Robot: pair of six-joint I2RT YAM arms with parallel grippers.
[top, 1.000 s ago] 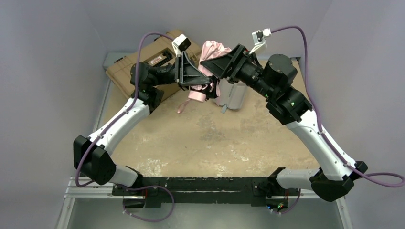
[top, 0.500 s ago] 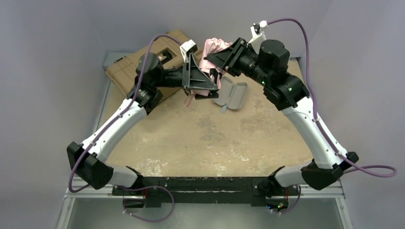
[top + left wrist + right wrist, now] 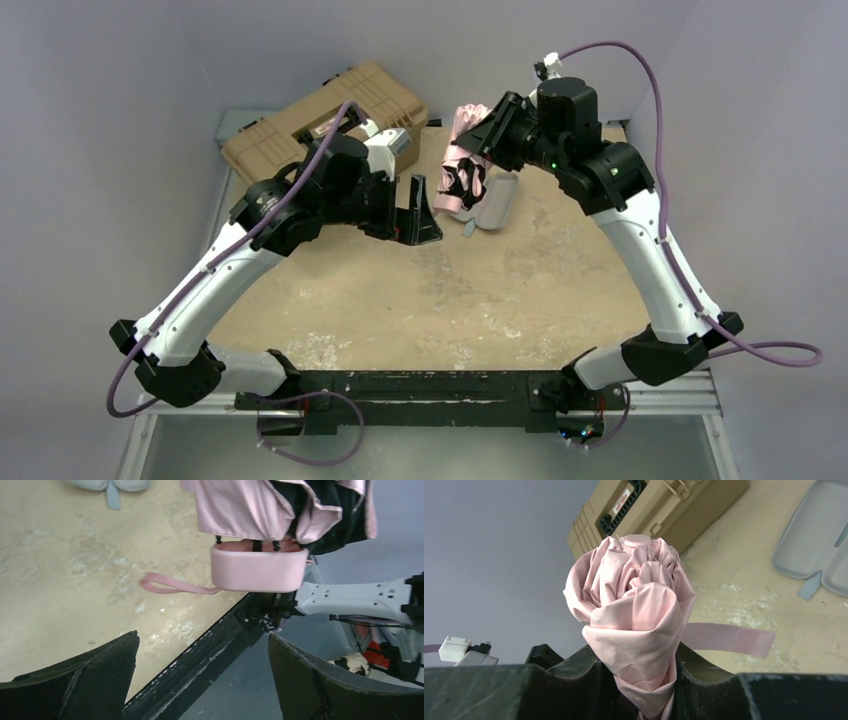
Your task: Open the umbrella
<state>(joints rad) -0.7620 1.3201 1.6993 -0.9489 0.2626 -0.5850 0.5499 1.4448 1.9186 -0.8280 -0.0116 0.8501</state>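
Pink fabric umbrella [image 3: 634,595], one | right gripper [image 3: 639,675] clamped on it | left gripper [image 3: 202,650] apart | tan hard-shell toolbox [image 3: 330,115], one | grey flat case [image 3: 497,200], one

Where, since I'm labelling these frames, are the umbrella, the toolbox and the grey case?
umbrella [image 3: 634,610]: right wrist view, bunched pink fabric.
toolbox [image 3: 275,135]: top external view, tan lid.
grey case [image 3: 497,200]: top external view, grey shell.

Left, toolbox [image 3: 375,92]; right, umbrella [image 3: 463,132]
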